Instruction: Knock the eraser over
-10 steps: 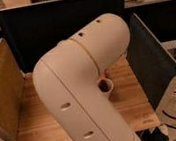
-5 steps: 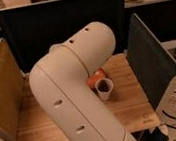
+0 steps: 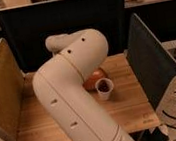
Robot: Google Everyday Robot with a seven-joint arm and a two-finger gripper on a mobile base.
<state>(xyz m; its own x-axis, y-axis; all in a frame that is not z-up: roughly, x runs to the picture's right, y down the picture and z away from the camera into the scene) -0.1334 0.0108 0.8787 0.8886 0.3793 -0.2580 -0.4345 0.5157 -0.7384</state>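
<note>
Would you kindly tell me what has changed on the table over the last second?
The robot arm shifted left, uncovering more of the orange object behind the white cup. The pincer is out of view, as is the eraser. The wooden table and side panels stayed put.

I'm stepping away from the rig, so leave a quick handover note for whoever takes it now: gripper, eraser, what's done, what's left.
Gripper: not in view; the bent white arm fills the middle of the camera view and hides its far end.
Eraser: not visible, possibly hidden behind the arm, so whether it has been knocked over cannot be judged.
On the wooden table: a small white cup with a dark inside, upright, and an orange rounded object right behind it.
Left: locate the eraser, then tip it over.
</note>
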